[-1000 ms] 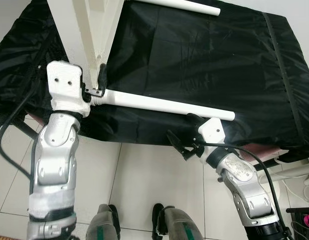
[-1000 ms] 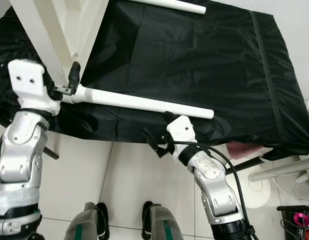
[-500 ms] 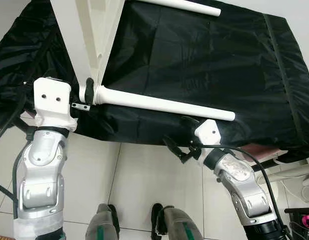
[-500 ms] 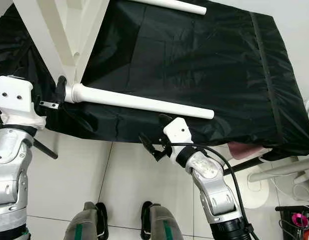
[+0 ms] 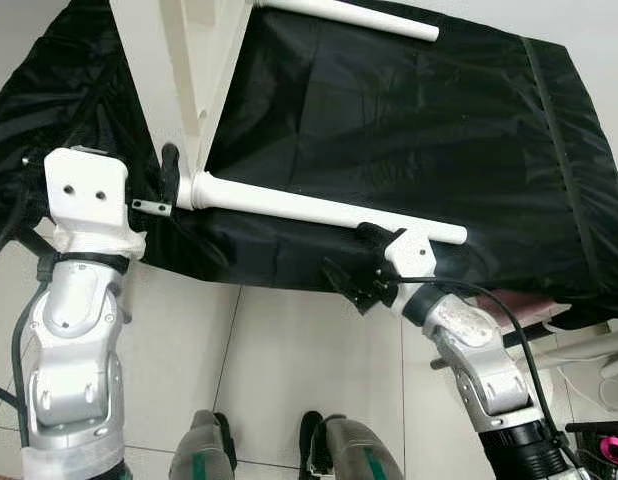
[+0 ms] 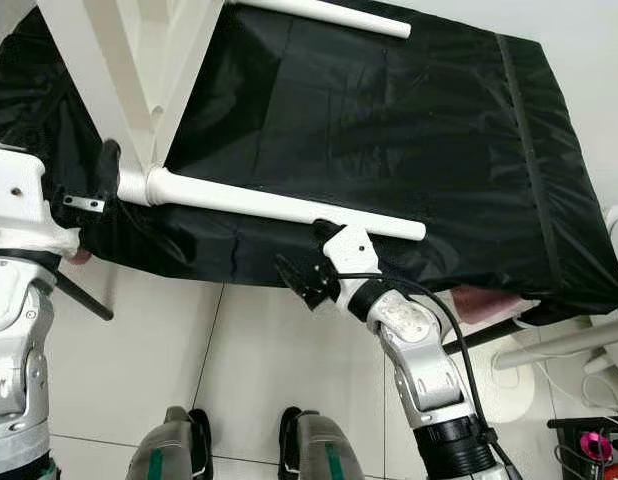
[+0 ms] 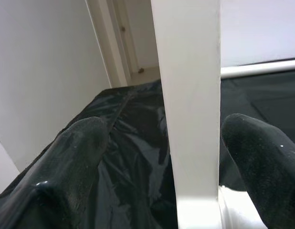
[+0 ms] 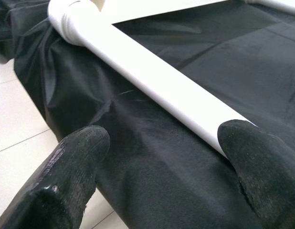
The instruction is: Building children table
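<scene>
A white table frame (image 5: pixel 179 60) stands tilted on a black sheet at the upper left. One white round leg (image 5: pixel 319 208) is joined to its corner and lies across the sheet toward the right. A second white leg (image 5: pixel 349 15) runs along the far edge. My left gripper (image 5: pixel 172 175) is open beside the frame's corner, and in the left wrist view its fingers (image 7: pixel 76 157) flank a white frame bar (image 7: pixel 190 95) without touching it. My right gripper (image 5: pixel 357 257) is open just below the leg's free end (image 8: pixel 205 121), its fingertips (image 8: pixel 257 162) apart from it.
The black sheet (image 5: pixel 419 120) covers a wide raised surface that drops off at its near edge. Below it is pale tiled floor (image 5: pixel 279 360), with my feet (image 5: pixel 214 450) on it. A white stand and cable (image 5: pixel 599 345) sit at the right.
My left gripper has come off the joint of the leg and drawn back to the left, open. My right gripper has barely moved and is still near the leg's free end.
</scene>
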Controlling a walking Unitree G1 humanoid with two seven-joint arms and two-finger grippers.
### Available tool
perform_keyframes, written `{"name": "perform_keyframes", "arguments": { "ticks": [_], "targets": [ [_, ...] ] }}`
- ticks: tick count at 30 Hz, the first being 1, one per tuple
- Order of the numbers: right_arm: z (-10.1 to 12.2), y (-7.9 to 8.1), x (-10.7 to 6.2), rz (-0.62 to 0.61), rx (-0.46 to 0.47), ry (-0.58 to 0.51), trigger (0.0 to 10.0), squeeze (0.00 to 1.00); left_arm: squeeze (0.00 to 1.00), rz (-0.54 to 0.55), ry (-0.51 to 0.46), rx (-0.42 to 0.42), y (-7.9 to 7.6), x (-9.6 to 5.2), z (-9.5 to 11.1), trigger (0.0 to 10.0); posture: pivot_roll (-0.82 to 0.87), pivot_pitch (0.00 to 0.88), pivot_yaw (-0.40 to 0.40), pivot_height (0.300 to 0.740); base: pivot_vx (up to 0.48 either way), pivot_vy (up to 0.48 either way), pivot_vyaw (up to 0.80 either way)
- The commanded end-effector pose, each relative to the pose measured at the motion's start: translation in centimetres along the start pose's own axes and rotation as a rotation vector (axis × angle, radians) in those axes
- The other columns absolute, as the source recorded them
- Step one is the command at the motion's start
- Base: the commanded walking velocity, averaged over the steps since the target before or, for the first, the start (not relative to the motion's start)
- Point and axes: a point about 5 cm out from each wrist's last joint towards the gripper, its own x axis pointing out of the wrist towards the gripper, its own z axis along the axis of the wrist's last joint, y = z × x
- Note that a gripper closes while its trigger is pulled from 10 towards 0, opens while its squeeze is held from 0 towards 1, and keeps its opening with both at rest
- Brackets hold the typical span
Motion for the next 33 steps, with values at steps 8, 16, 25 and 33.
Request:
{"name": "perform_keyframes", "arguments": {
  "ticks": [8, 16, 25, 33],
  "targets": [
    [-0.2, -1.5, -0.2, -0.081, 0.028, -0.025, 10.0, 0.00, 0.00, -0.037, -0.072, 0.001, -2.4, 0.4, 0.9, 10.0, -0.01, 0.050, -0.055, 0.740, 0.000, 0.000, 0.00],
    [0.0, -2.3, 0.2, -0.123, 0.016, -0.056, 10.0, 0.00, 0.00, -0.129, -0.126, -0.010, -4.3, 1.9, 1.0, 10.0, -0.02, 0.045, -0.036, 0.740, 0.000, 0.000, 0.00],
    [0.5, -3.8, 0.4, -0.261, 0.019, -0.113, 10.0, 0.00, 0.00, -0.283, -0.106, -0.083, -7.5, 1.8, 0.0, 10.0, -0.02, 0.022, -0.005, 0.740, 0.000, 0.000, 0.00],
    [1.7, -5.6, 0.6, -0.407, 0.013, -0.198, 10.0, 0.00, 0.00, -0.454, -0.058, -0.127, -10.3, 0.9, -1.8, 10.0, -0.03, 0.012, 0.011, 0.740, 0.000, 0.000, 0.00]
  ]
}}
